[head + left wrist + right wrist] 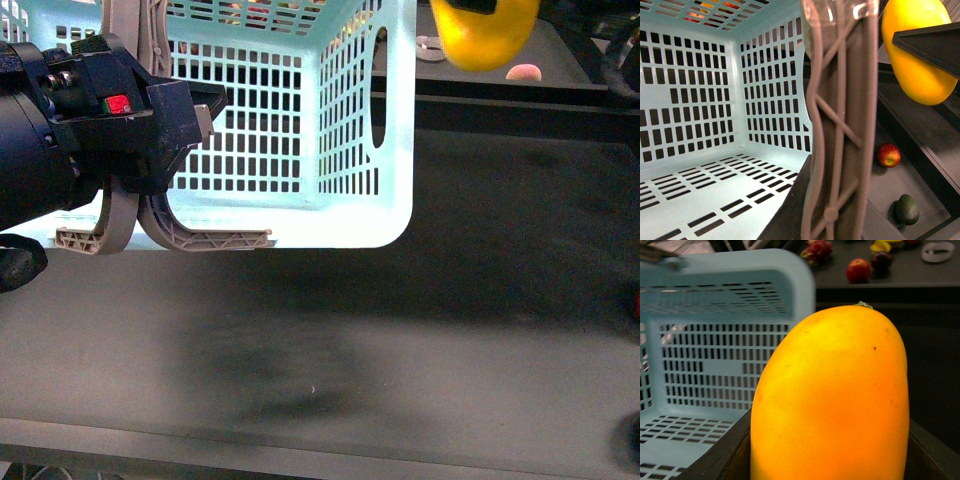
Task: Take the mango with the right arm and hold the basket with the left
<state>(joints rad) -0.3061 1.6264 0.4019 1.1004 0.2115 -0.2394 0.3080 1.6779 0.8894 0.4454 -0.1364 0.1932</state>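
Surface (400, 350): dark and bare across the lower frame of the front view. We judged that anything let go would drop onto it and roll. Its right side was cut off.
Basket (350, 228): pale blue, filling the upper left and centre of the front view, with its near rim in the left tool (150, 236). Pinched at one corner only, it could in our judgement twist or sag, which would swing its opening away from the mango (485, 38). Its far wall ran out of frame. We could not tell whether its base touched the surface.
Left tool: closed over the basket's near rim, with one finger on each side of the wall as we read it. The hold looked narrow, so a slip seemed possible. One finger (840, 125) blocked the middle of its own wrist view.
Mango: at the upper right of the front view, off the surface and just right of the basket's wall in the frame, held by the right tool (926, 47). We thought its smooth skin might slide out if it was squeezed near one end. Its top was cut off there.
Right tool: clamped on the mango. Little of it showed, so we could not judge how deep the grip was.
Apple (888, 155) and dark green fruit (906, 209): at the lower right of the left wrist view, well apart from both tools. Both were too small to describe further.
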